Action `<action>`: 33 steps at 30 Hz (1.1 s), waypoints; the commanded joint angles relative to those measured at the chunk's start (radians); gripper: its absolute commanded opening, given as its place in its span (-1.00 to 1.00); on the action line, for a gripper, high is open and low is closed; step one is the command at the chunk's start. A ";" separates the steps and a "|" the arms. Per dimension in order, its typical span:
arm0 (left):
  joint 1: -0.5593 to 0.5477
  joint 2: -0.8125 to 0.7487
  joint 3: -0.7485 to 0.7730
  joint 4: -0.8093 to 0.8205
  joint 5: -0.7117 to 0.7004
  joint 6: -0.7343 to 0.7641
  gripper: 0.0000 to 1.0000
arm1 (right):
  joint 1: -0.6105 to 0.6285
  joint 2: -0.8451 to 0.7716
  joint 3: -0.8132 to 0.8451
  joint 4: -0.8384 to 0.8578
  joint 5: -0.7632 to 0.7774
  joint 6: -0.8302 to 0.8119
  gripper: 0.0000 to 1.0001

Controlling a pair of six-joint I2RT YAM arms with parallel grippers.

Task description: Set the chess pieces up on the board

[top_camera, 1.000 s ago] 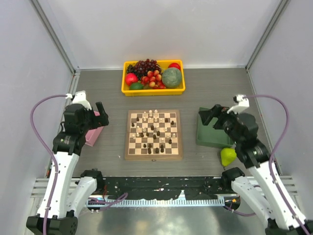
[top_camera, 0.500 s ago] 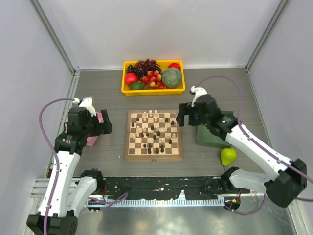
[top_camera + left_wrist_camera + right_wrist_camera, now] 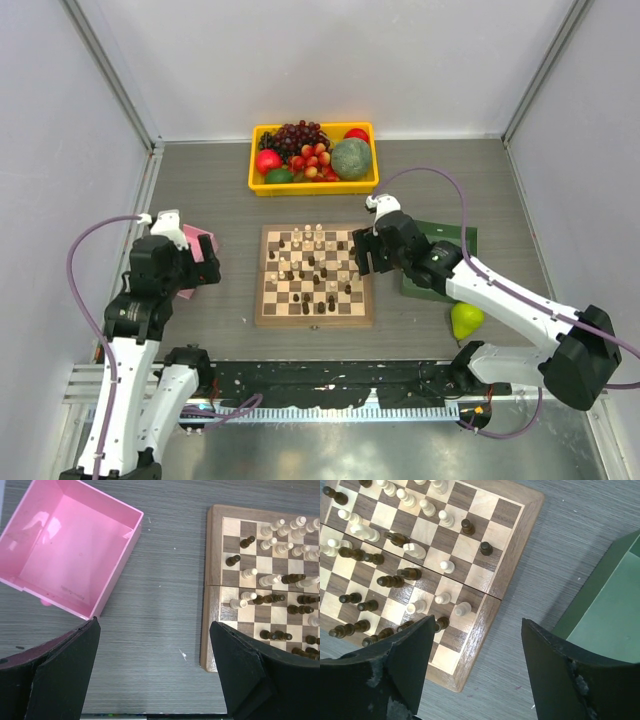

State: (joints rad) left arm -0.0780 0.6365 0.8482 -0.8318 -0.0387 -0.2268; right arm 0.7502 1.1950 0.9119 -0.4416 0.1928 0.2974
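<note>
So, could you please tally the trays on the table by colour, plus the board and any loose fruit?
Yellow tray: 1
Pink tray: 1
Green tray: 1
Chessboard: 1
Loose pear: 1
Total: 5

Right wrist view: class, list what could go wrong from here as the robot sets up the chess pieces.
1. The right claw hangs open over the crowded edge of the board. Closing on the cream piece may topple the dark piece beside it.
2. A dark piece stands among others. A pinch from above could knock it into neighbours, perhaps off the board.
</note>
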 commanded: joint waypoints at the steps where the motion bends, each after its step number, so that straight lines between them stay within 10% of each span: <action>1: 0.004 -0.040 -0.003 0.005 -0.067 0.004 0.98 | 0.009 -0.006 -0.001 0.064 0.066 0.000 0.47; 33: 0.004 -0.090 0.095 0.065 -0.093 0.127 0.98 | 0.009 0.044 0.096 0.014 0.017 0.046 0.95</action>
State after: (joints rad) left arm -0.0780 0.5785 0.9970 -0.8345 -0.1169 -0.1230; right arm 0.7536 1.2461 0.9508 -0.4393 0.2138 0.3313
